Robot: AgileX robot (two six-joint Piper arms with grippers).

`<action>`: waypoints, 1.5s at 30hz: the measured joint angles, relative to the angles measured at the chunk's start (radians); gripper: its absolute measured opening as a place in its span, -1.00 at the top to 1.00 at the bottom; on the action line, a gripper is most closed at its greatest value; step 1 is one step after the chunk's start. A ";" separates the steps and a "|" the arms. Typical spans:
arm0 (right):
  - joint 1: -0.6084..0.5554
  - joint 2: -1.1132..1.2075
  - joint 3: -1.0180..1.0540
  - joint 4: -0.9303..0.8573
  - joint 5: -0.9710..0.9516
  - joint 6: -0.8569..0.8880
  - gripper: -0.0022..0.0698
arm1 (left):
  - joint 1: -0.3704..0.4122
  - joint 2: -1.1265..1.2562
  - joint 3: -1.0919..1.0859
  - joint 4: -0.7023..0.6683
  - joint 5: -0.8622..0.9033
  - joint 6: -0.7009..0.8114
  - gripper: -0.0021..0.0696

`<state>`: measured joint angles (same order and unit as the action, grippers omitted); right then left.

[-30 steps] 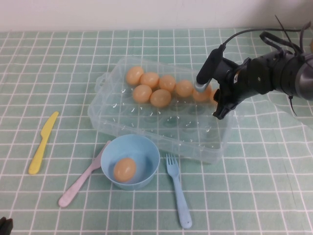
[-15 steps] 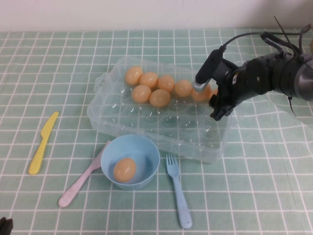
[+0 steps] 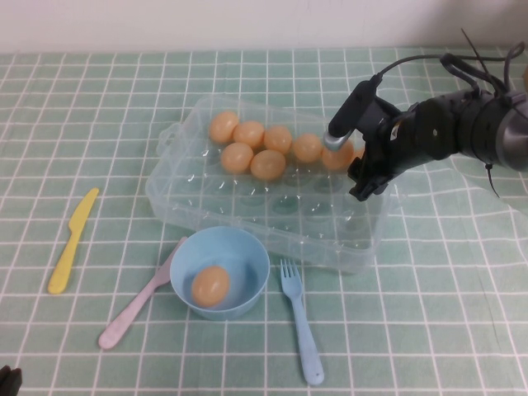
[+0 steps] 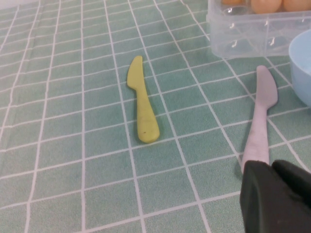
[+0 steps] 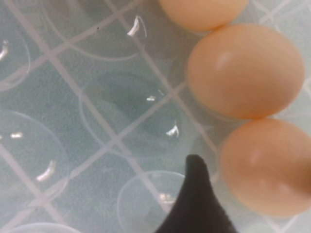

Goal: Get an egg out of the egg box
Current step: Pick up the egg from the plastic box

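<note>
The clear egg box [image 3: 272, 235] lies mid-table with several tan eggs along its far side. My right gripper [image 3: 351, 161] hangs over the box's right end, open. One finger is behind and one in front of the end egg [image 3: 338, 157], and it holds nothing. In the right wrist view one dark fingertip [image 5: 194, 179] stands just beside that egg [image 5: 267, 165], with another egg [image 5: 245, 70] farther on and empty cups [image 5: 121, 111] around. My left gripper [image 4: 273, 166] is shut and parked low at the table's near left, a small dark tip [image 3: 7, 378] in the high view.
A light-blue bowl [image 3: 247, 247] holding one egg [image 3: 210, 285] stands in front of the box. Beside it lie a pink knife [image 3: 132, 309] and a blue fork [image 3: 301, 330]. A yellow knife [image 3: 70, 243] lies at the left, near my left gripper.
My right gripper's fingers have spread wider around the end egg and the arm has edged left. The egg box has shifted slightly left.
</note>
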<state>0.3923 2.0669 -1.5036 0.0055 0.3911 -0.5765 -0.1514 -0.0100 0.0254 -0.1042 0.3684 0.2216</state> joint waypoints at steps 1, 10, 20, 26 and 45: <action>0.000 0.000 0.000 0.002 -0.002 0.000 -0.28 | 0.000 0.000 0.000 0.000 0.000 0.000 0.94; 0.000 0.002 0.002 0.006 -0.015 0.000 -0.23 | 0.000 0.000 0.000 0.000 0.000 0.000 0.94; 0.000 0.005 0.000 -0.006 -0.015 0.000 -0.15 | 0.000 0.000 0.000 0.000 0.000 0.000 0.94; 0.000 0.008 -0.004 -0.006 -0.015 0.000 0.15 | 0.000 0.000 0.000 0.000 0.000 0.000 0.94; 0.006 -0.127 0.005 0.028 0.099 0.062 0.96 | 0.000 0.000 0.000 0.000 0.000 0.000 0.94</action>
<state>0.3980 1.9397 -1.4990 0.0336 0.4904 -0.5149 -0.1514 -0.0100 0.0254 -0.1042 0.3684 0.2216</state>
